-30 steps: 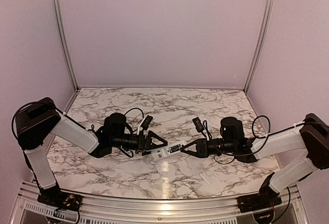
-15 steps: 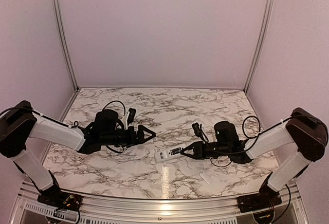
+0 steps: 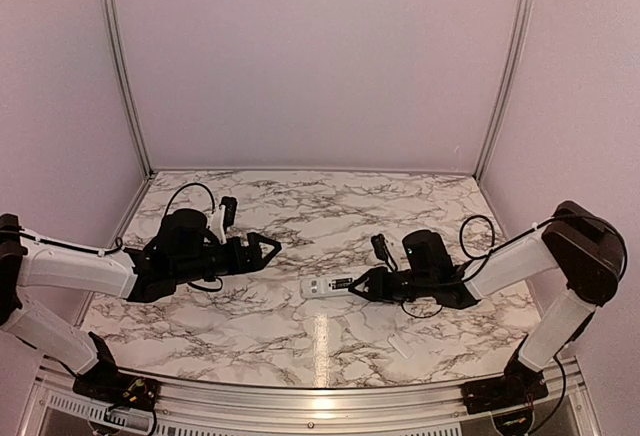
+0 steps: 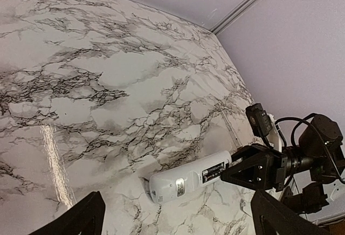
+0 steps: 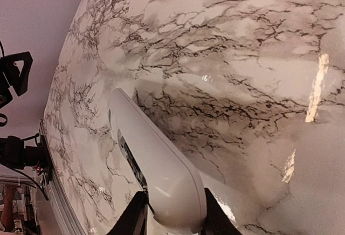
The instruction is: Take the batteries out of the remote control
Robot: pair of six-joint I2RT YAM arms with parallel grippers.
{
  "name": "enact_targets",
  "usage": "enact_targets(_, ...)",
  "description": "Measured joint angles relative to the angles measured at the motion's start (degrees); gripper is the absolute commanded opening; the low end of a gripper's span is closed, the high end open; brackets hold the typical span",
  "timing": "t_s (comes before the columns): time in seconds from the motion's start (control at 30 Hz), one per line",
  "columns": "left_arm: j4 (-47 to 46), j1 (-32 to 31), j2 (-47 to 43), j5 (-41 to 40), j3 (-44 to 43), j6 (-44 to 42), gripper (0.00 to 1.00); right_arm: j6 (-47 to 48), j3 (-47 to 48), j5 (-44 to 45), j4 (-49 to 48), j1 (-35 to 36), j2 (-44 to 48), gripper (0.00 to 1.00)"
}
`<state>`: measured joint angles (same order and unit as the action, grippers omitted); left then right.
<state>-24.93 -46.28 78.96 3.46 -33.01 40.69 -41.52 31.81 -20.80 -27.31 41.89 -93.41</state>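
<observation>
Remote ctrl [image 3: 322, 287] end between R claw's opening fingers.

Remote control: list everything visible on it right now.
The remote control is a slim white bar with rounded ends, glossy like plastic. One face carries a printed label. The right wrist view shows a narrow dark recess, its contents too small to tell. It lies roughly level, low over the marble table; contact is unclear. The right gripper is opening around one end, a finger on each side. The left gripper is open, apart from it.
</observation>
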Motion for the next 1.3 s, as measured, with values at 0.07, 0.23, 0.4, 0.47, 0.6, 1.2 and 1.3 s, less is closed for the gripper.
enact_targets(0.07, 0.2, 0.0, -0.2, -0.6, 0.0, -0.1, 0.99, 0.1, 0.1, 0.7, 1.6, 0.0, -0.7, 0.30)
enact_targets(0.23, 0.9, 0.0, -0.2, -1.0, 0.0, -0.4, 0.99, 0.9, 2.0, 1.4, 3.7, 0.0, -2.3, 0.42)
enact_targets(0.4, 1.5, 0.0, -0.2, -1.1, 0.0, -0.8, 0.99, 2.2, 3.6, 3.6, 7.3, 0.0, -3.1, 0.59)
enact_targets(0.47, 1.6, 0.0, -0.2, -1.3, 0.0, -0.9, 0.99, 2.9, 5.0, 4.8, 9.2, 0.0, -3.0, 0.61)
enact_targets(0.6, 1.7, 0.0, -0.2, -1.6, 0.0, -1.1, 0.99, 4.0, 7.0, 6.8, 12.5, 0.0, -3.0, 0.65)
enact_targets(1.2, 1.7, -1.1, -0.2, -9.1, 0.1, -6.4, 0.99, 10.9, 10.4, 24.6, 37.8, 0.7, 13.0, 0.83)
enact_targets(1.3, 1.6, -1.7, -0.3, -11.0, 0.3, -7.4, 0.99, 10.1, 9.5, 30.0, 41.9, 0.7, 16.0, 0.81)
